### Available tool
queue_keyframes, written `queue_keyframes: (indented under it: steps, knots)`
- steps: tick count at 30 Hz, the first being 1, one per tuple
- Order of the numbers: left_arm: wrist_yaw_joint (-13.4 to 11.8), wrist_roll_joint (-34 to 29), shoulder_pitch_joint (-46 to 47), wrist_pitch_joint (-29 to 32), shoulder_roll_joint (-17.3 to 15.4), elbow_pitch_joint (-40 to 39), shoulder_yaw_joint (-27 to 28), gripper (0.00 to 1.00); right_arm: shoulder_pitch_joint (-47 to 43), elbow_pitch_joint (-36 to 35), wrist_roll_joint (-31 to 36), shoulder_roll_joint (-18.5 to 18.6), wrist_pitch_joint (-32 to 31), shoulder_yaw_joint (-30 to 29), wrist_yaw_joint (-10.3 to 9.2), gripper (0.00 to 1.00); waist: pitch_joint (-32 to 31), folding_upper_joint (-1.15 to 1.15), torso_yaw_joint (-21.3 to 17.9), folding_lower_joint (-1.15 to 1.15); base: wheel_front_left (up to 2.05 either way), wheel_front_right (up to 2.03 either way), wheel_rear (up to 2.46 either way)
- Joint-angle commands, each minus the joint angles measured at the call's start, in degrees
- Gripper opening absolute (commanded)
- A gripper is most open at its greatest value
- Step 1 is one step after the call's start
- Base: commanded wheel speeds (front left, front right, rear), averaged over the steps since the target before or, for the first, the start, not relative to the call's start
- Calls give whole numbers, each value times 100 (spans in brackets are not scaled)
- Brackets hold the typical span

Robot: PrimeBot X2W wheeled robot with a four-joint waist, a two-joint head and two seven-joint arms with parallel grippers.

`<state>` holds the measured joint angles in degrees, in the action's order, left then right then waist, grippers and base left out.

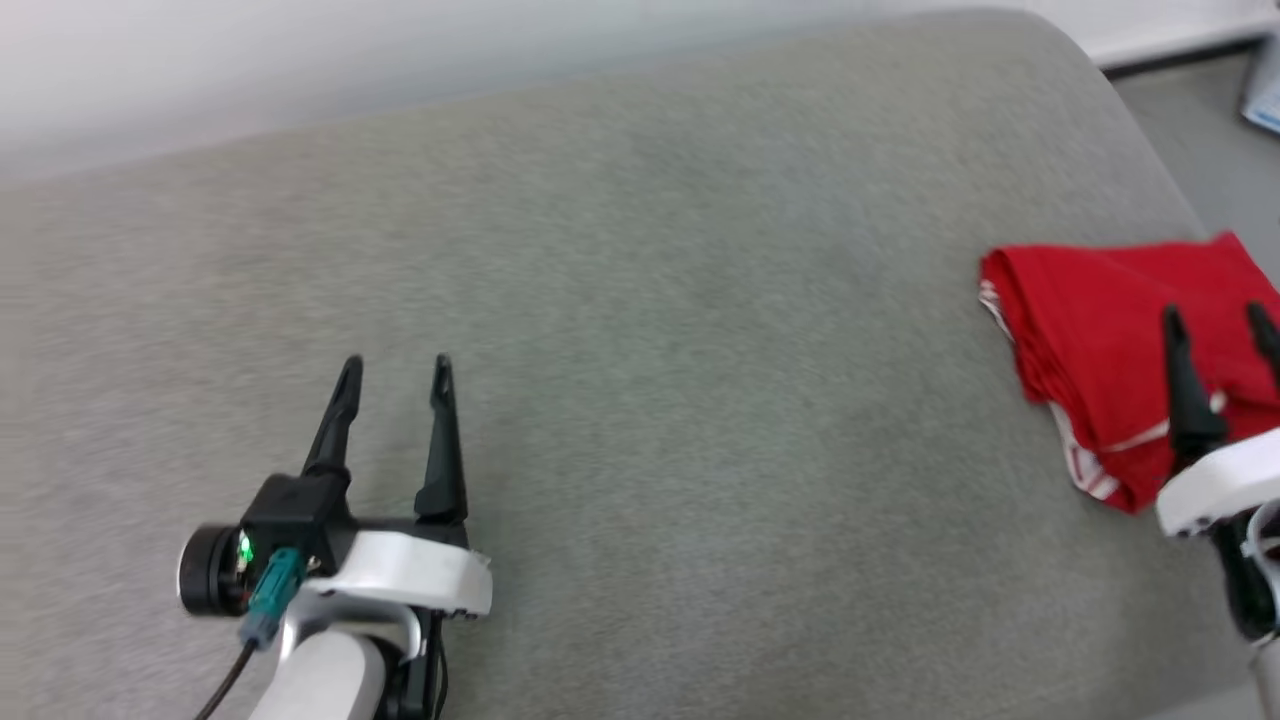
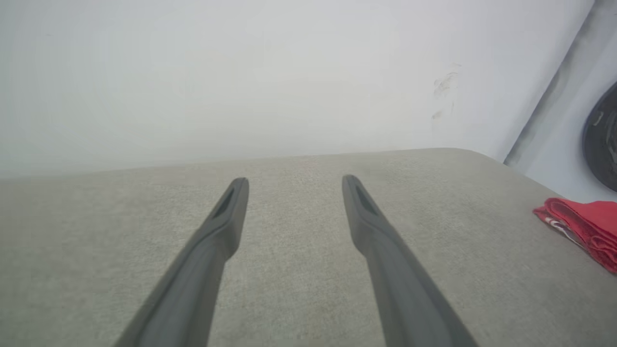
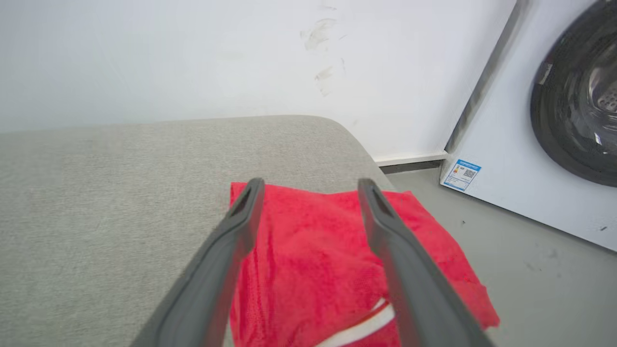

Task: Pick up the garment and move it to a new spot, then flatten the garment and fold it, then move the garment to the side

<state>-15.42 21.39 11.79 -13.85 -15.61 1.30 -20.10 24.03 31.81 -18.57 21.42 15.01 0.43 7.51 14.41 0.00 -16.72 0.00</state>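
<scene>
Two hands gape empty: left hand [image 1: 397, 362] over the cushion [image 1: 700, 300], right hand [image 1: 1214, 314] well above the garment [image 1: 1090, 310] at its right edge.

The left gripper [image 1: 397, 362] had two long, slim black fingers [image 1: 441, 440] that tapered to narrow tips, each with a shallow slot-shaped recess [image 2: 364, 200] just behind the tip. They rose from a black block [image 1: 295, 505] backed by a glossy white curved shell [image 1: 410, 575]. A round black cylinder [image 1: 205, 583] with a pale rim sat at the block's side, next to a small green light [image 1: 245, 548] and a teal connector [image 1: 272, 592] trailing a black cable [image 1: 225, 685]. The forearm [image 1: 325, 680] was pale grey. The right gripper [image 1: 1214, 313] had the same dark fingers and white shell.
</scene>
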Motion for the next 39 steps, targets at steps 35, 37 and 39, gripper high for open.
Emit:
queue_keyframes:
  steps: [35,37,39]
  knots:
    - [237,37,-1543,-146,-137,381,541,100,-2805,-3563,927,-1429,-1359,-131,-3,100,-1615,0,1279,0,0,0,0]
    - [234,18,-1527,-146,-146,392,528,100,-2769,-3593,951,-1406,-1364,-104,-3,100,-1613,0,1261,0,0,0,0]
    - [236,16,-1513,-146,-152,401,532,100,-2742,-3603,953,-1399,-1375,-78,-3,100,-1608,0,1244,0,0,0,0]
